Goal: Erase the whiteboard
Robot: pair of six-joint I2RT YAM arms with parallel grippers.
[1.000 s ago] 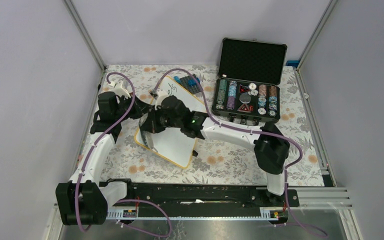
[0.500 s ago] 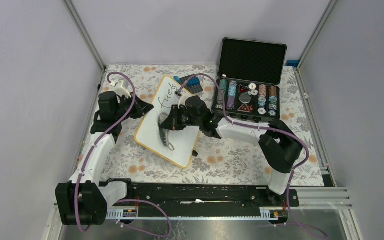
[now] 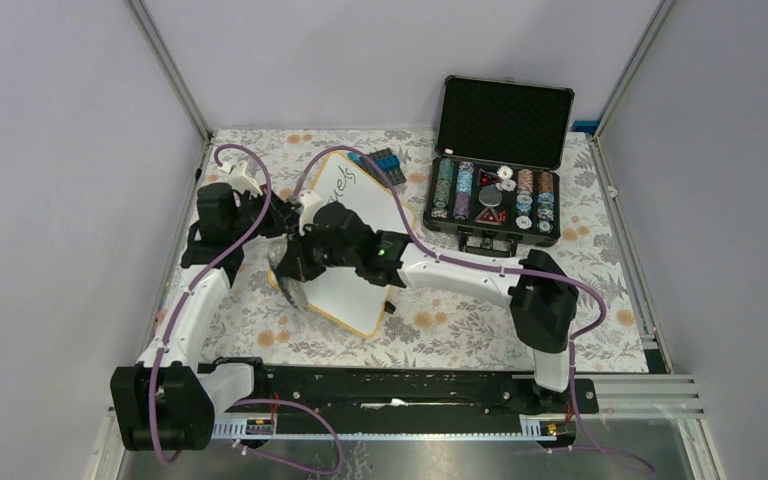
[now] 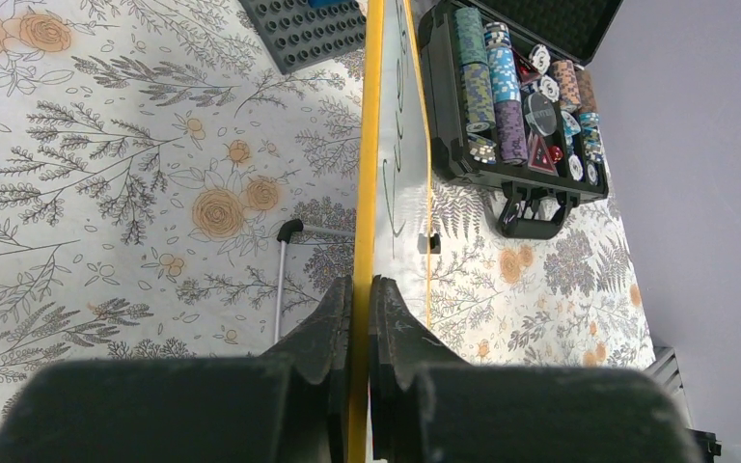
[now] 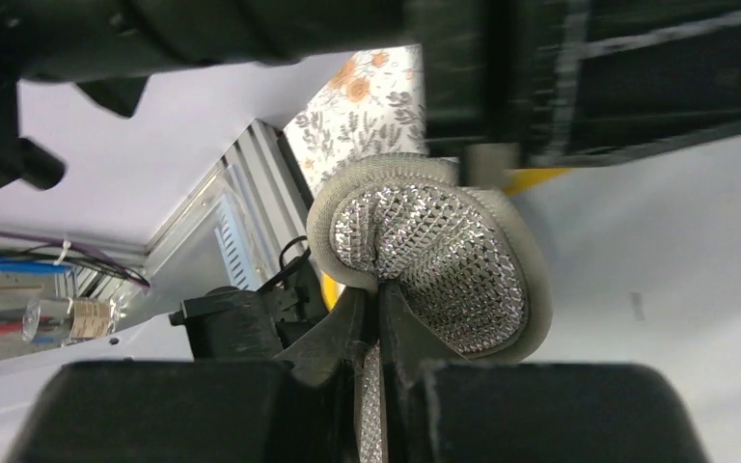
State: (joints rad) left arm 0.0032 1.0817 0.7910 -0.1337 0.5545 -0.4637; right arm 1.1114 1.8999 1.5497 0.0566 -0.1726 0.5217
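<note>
Both end effectors clamped: left on whiteboard; right on pad; long axis near-left to far-right

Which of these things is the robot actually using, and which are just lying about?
In use: white orange-rimmed whiteboard, clamped in left claw; silvery mesh scrubbing pad, in right claw.
Lying about: open black poker-chip case; dark grey studded building plate.

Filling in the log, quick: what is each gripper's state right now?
Left gripper: closed on the whiteboard by its yellow rim.
Right gripper: closed on a mesh scrubbing pad.
</note>
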